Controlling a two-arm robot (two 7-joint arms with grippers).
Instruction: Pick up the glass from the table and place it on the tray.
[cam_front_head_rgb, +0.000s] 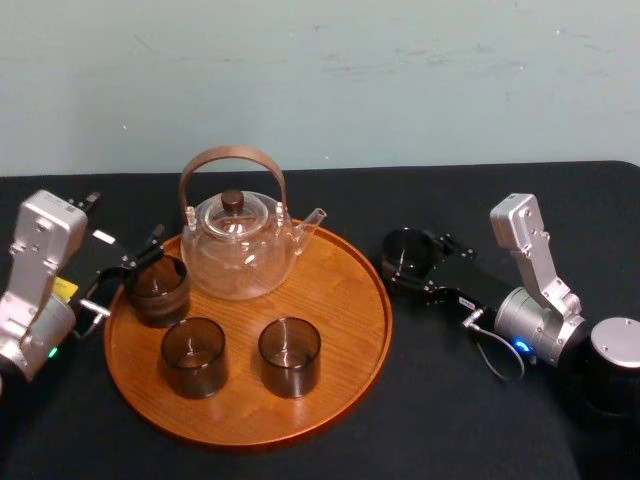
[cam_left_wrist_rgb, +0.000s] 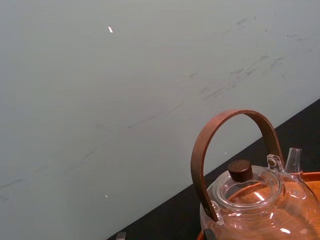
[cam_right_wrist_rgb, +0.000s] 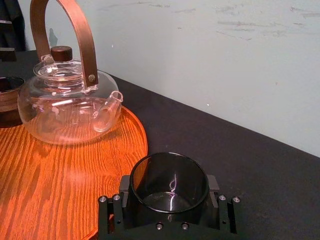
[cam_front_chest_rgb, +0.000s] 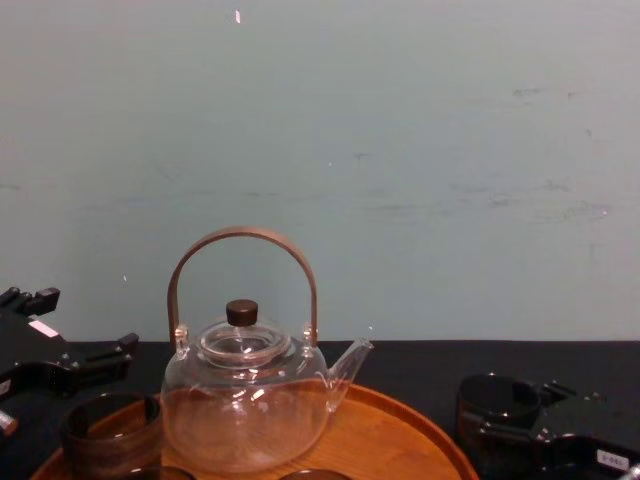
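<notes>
While the glass (cam_right_wrist_rgb: 169, 175) stands on the table (cam_front_head_rgb: 450, 420) just right of the tray (cam_front_head_rgb: 345, 300), the right gripper (cam_front_head_rgb: 410, 262) has it between its fingers (cam_right_wrist_rgb: 124, 184). Their pads look pressed to its sides, so I judge the grasp made and the lift to be the step in hand. Whether the base is off the table I cannot tell. The tray holds a teapot (cam_front_head_rgb: 240, 245) at the back, a left glass (cam_front_head_rgb: 157, 288) near its left rim and two front glasses (cam_front_head_rgb: 289, 355) side by side. The bare wood on its right side, between the spout (cam_front_head_rgb: 315, 218) and the nearer front glass, looks like the natural landing place. The next move calls for raising the glass high enough to clear the low rim and carrying it leftward over the edge. It must then come down upright on that bare patch, without brushing the spout or the front glass, before the fingers part. The left gripper (cam_front_head_rgb: 133, 273) hovers at the tray's left edge with its fingers apart, close to the left glass (it seems to have no part in this step).
</notes>
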